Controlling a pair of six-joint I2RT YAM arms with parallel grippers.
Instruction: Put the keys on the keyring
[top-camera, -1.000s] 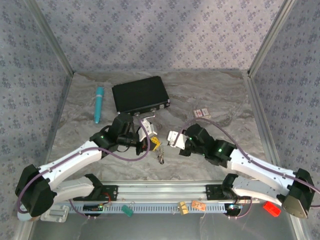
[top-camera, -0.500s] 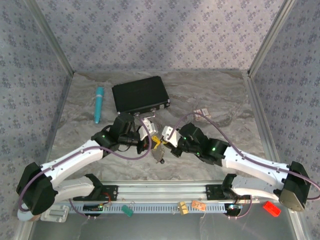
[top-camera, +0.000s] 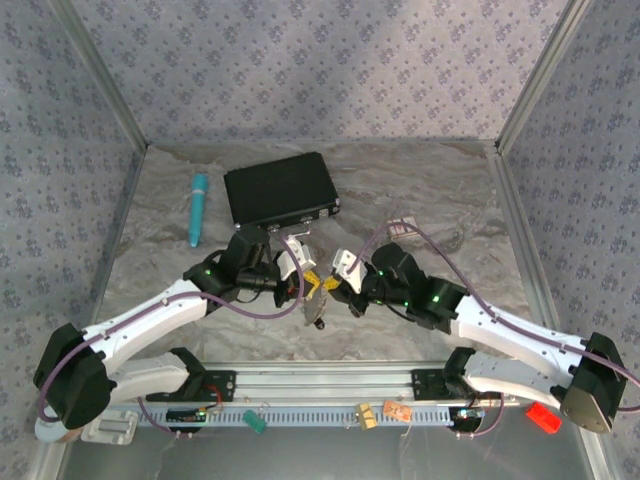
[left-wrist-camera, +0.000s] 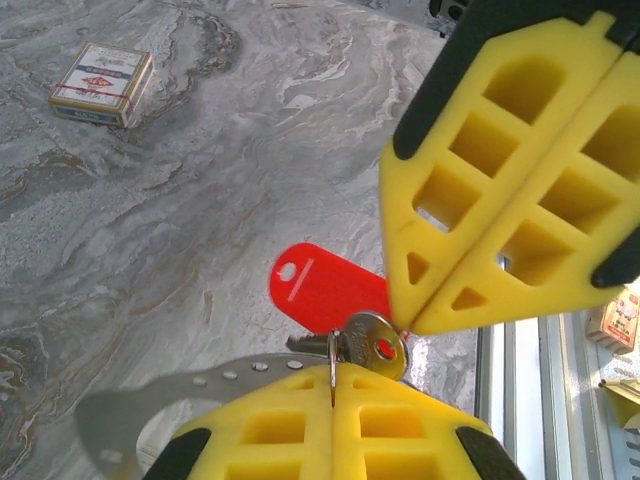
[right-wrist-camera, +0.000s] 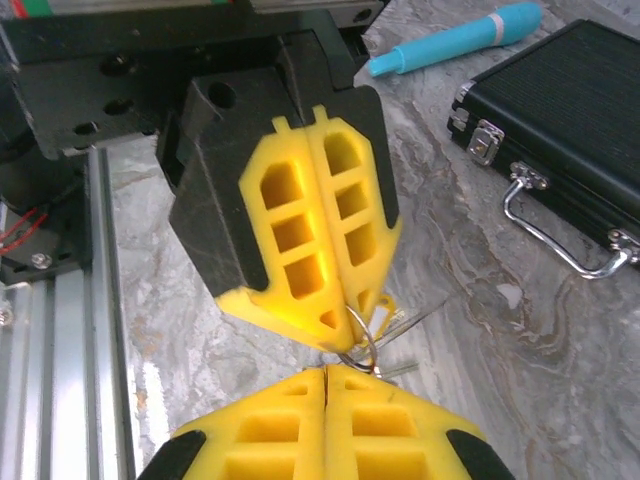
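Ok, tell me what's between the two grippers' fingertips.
A small ring, pinched by the left gripper, carries a silver key and red tag across the gap to the right gripper; clearest in the left wrist view.

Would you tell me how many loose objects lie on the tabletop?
3: teal pen far left, black rectangular case beside it, small patterned card box to the right; more may be hidden.

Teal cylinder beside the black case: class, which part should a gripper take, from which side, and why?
Probably mid-barrel, from straight above, jaws closing across its width: the teal cylinder lies flat, long and slim, with bare table along both sides.
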